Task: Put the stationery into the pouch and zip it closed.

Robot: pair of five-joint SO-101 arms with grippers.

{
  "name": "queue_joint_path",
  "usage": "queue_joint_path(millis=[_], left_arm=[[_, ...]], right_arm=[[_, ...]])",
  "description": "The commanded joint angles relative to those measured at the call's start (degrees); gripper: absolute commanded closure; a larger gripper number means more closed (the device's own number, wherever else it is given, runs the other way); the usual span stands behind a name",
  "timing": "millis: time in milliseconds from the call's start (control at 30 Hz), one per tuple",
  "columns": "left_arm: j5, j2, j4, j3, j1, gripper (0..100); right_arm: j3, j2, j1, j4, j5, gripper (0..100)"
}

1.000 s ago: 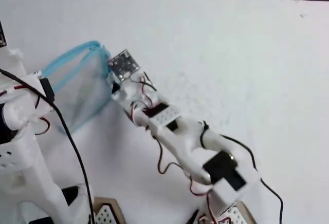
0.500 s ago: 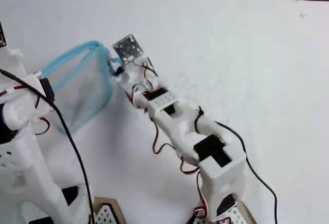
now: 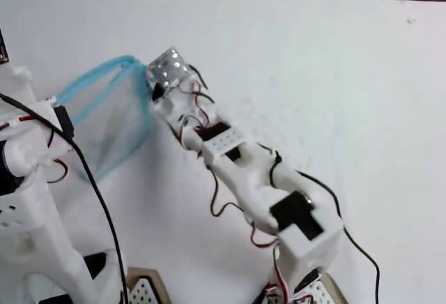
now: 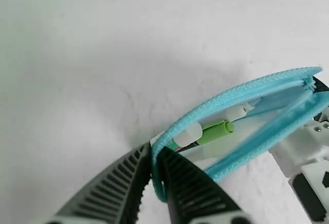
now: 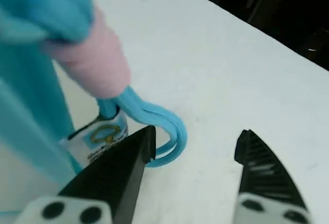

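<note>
1. Left gripper (image 4: 153, 158): in the left wrist view I read the two ribbed fingers as pressed together on the pouch (image 4: 267, 106), pinching one end of its turquoise zip edge. In the high view the left arm (image 3: 28, 164) stands at the left edge of the white tabletop (image 3: 313, 74), with the pouch hanging from it and resting on the surface.

2. Pouch: light blue mesh body with a turquoise border. Its mouth is open. The two rows of zip teeth (image 4: 231, 98) stand apart along most of their length and meet only at the end far from the left gripper.

3. Stationery: it lies inside the open mouth. I can make out a green marker (image 4: 216, 130) and, beside it, white pens (image 4: 187, 133) lying lengthwise in the pouch. I cannot count the items with certainty.

4. Right gripper (image 5: 197, 134): the two black fingers are spread wide and grip nothing. In the high view the right arm (image 3: 244, 171) runs from the near edge of the tabletop up to the far end of the pouch.

5. Pull end of the pouch, right wrist view: a pink sleeve (image 5: 95, 59) hangs from the turquoise fabric, and a turquoise cord loop (image 5: 164, 121) comes out below it. The bend of the loop lies just beside one finger of the right gripper, on the inner side. I cannot tell whether it touches that finger. A small printed label (image 5: 103, 136) sits behind the same finger.
</note>
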Motion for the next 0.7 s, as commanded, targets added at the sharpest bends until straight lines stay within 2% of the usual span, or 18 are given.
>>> queue_joint_path(millis=[0, 367, 433, 533, 667], left_arm=[[0.18, -0.04, -0.35, -0.79, -0.31, 98], [0.18, -0.04, -0.35, -0.88, -0.31, 98], [0.18, -0.04, -0.35, -0.88, -0.31, 98], [0.18, -0.04, -0.35, -0.88, -0.31, 98], [0.18, -0.04, -0.35, -0.88, -0.31, 98]], right_arm=[[-3.69, 4.00, -0.31, -4.44, 0.70, 75.0], [-21.80, 16.31, 1.10, -4.79, 0.70, 76.1], [-22.07, 16.13, 1.19, -4.97, 0.70, 81.8], [-21.71, 14.81, 1.71, -4.97, 0.70, 97.9], [-21.01, 12.09, 3.03, -4.70, 0.70, 95.0]])
